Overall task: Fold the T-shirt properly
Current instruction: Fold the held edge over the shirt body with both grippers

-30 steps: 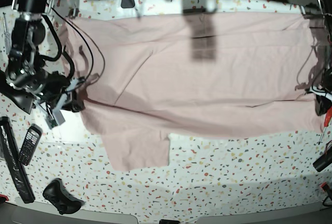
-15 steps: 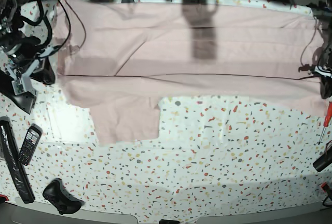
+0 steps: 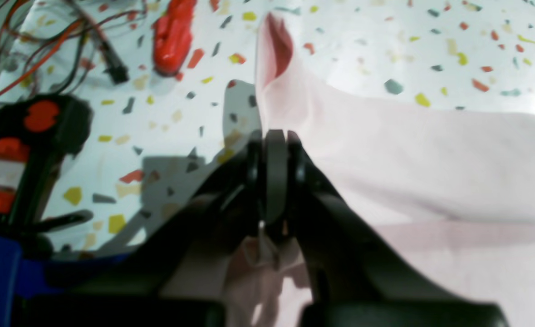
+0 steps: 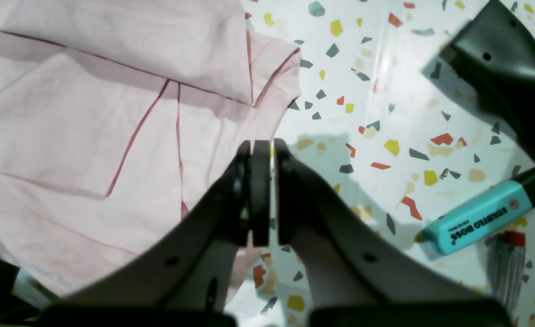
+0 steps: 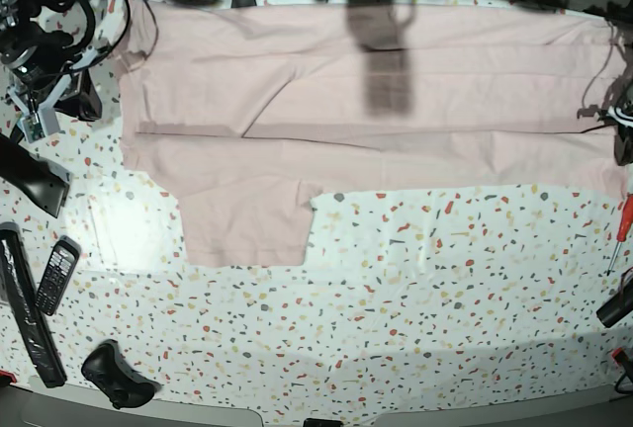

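Note:
The pale pink T-shirt (image 5: pixel 396 101) lies plain side up across the far half of the table, folded lengthwise, with one sleeve (image 5: pixel 247 224) pointing toward the near side. My left gripper (image 3: pixel 274 136) is shut on the shirt's edge (image 3: pixel 385 150) at the base view's right rim (image 5: pixel 623 135), and cloth bunches between its fingers. My right gripper (image 4: pixel 263 150) sits at the shirt's other end (image 4: pixel 113 136), jaws together with a hairline gap and no cloth seen between them. In the base view it is at the far left (image 5: pixel 40 111).
Near the right gripper lie a teal highlighter (image 4: pixel 476 218) and a black wedge (image 4: pixel 508 77). A phone (image 5: pixel 56 274), a long black bar (image 5: pixel 25 308) and a black controller (image 5: pixel 117 373) lie at the near left. A red screwdriver (image 5: pixel 621 229) and wires (image 3: pixel 45 45) lie beside the left gripper.
The shirt's near part has been carried toward the far side, leaving a narrower lengthwise fold. The right arm moved away toward the far left corner. The cloth now lies flatter.

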Robot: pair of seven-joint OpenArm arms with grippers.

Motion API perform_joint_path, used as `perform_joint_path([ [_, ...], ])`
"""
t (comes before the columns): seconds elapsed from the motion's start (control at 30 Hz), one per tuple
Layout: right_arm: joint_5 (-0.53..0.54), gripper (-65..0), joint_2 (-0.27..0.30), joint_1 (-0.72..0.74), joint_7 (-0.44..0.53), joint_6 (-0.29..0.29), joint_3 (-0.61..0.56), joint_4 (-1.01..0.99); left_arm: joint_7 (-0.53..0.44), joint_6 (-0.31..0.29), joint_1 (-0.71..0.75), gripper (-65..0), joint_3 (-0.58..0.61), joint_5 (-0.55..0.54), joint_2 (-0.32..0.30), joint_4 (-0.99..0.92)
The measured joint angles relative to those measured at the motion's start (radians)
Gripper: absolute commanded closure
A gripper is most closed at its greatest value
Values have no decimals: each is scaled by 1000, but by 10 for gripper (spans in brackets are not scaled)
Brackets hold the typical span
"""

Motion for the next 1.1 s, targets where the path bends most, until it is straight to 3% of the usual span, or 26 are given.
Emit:
perform_joint_path([
  [0.03, 24, -16, 0, 4, -1, 0, 0, 0, -8, 0, 0, 0, 0, -4, 1, 0],
  [0.13, 51, -243, 0, 39, -3, 0, -10, 0, -37, 0, -6, 0, 0, -5, 8, 0],
  [0.2, 48, -324, 0, 87, -11, -3, -34, -3, -40, 0, -6, 0, 0, -5, 11, 0],
  [0.37, 51, -326, 0, 276, -182, -3, -161, -77, -40, 0, -7, 0, 0, -6, 11, 1],
  [0.47, 55, -325, -2, 387, -262, -32, -250, -161, -39, 0, -6, 0, 0, -5, 11, 1],
  [0.77, 20, -325, 0, 588, -310, -66, -392, -517, -40, 0, -6, 0, 0, -5, 11, 1],
  [0.97, 50, -320, 0, 658, -364, -65, -472, -570, -40, 0, -6, 0, 0, -5, 11, 1],
  [1.1, 78, -240, -3, 661, -375, -64, -491, -570, -40, 0, -6, 0, 0, -5, 11, 1],
])
